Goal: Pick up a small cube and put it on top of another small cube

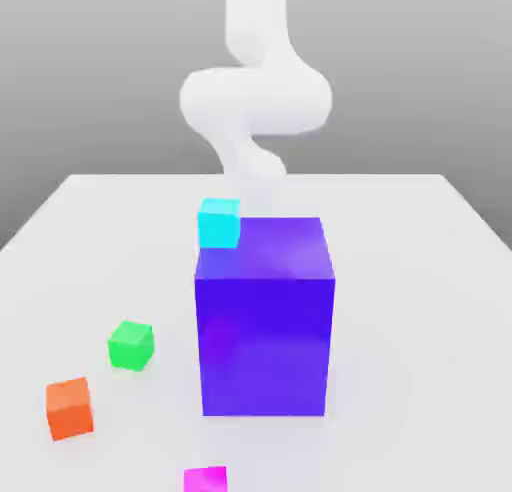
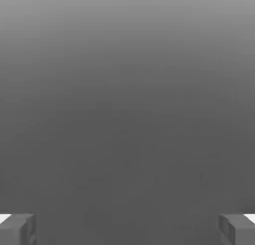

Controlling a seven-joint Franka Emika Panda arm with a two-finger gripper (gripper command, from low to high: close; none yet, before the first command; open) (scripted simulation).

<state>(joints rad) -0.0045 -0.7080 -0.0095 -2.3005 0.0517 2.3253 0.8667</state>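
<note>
We note the hand (image 2: 127,229) wide and empty; the magenta cube (image 1: 205,479) sits at the surface's near edge (green cube (image 1: 131,344) nearby), in front of the blue-purple block (image 1: 265,315).

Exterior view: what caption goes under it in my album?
White robot arm behind a big blue-purple block, with cyan, green, orange and magenta cubes around.

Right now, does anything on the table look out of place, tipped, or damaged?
Nothing stands out. The small magenta cube, small green cube and orange cube sit apart on the white table, the cyan cube on the blue-purple block. The big blue-purple block stands upright. The gripper is open, holding nothing.
</note>
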